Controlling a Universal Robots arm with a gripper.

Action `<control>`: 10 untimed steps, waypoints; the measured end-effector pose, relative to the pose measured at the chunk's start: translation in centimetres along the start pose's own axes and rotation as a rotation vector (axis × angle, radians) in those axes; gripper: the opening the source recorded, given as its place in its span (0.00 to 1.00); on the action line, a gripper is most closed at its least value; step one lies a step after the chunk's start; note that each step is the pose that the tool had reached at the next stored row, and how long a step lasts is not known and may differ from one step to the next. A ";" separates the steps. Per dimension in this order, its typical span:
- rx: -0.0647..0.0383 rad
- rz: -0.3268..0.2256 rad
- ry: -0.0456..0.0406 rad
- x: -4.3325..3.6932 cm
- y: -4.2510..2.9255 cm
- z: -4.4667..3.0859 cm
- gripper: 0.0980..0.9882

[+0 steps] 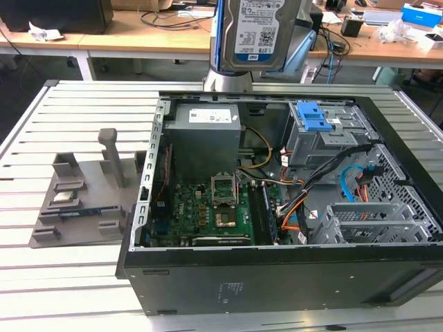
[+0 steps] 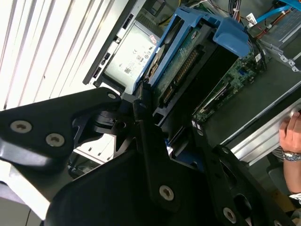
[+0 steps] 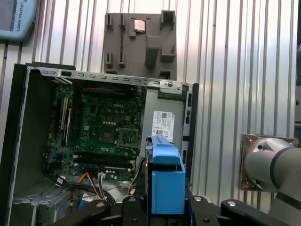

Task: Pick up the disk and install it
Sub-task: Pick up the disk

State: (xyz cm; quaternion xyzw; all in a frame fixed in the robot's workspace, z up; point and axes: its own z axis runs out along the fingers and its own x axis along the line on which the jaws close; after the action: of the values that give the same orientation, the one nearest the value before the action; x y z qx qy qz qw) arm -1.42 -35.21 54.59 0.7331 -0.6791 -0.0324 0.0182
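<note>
1. Above the open computer case [image 1: 277, 283], we record the disk [image 1: 256, 31], its upper part cut off at the exterior view's edge.
2. We find the gripper [image 2: 168, 114] clamped on its blue frame, the disk sitting between the 2 fingers [image 2: 146, 141].
3. 1 person's hand [image 2: 292, 136] is partly cut off.

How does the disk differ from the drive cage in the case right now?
The disk is held by the claw above the case; the drive cage sits inside it. The disk is silver with a label; the cage is grey metal. Both carry blue plastic.
</note>
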 end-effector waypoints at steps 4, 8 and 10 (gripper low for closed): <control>0.000 0.000 0.0000 0.26 0.02 0.02 0.30; 0.000 0.000 0.0000 0.52 0.04 0.03 0.30; 0.000 0.000 0.0000 0.69 0.05 0.04 0.30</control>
State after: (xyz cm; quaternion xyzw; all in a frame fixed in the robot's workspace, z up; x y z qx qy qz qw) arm -1.42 -35.90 54.54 0.7331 -0.6791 -0.0324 0.0183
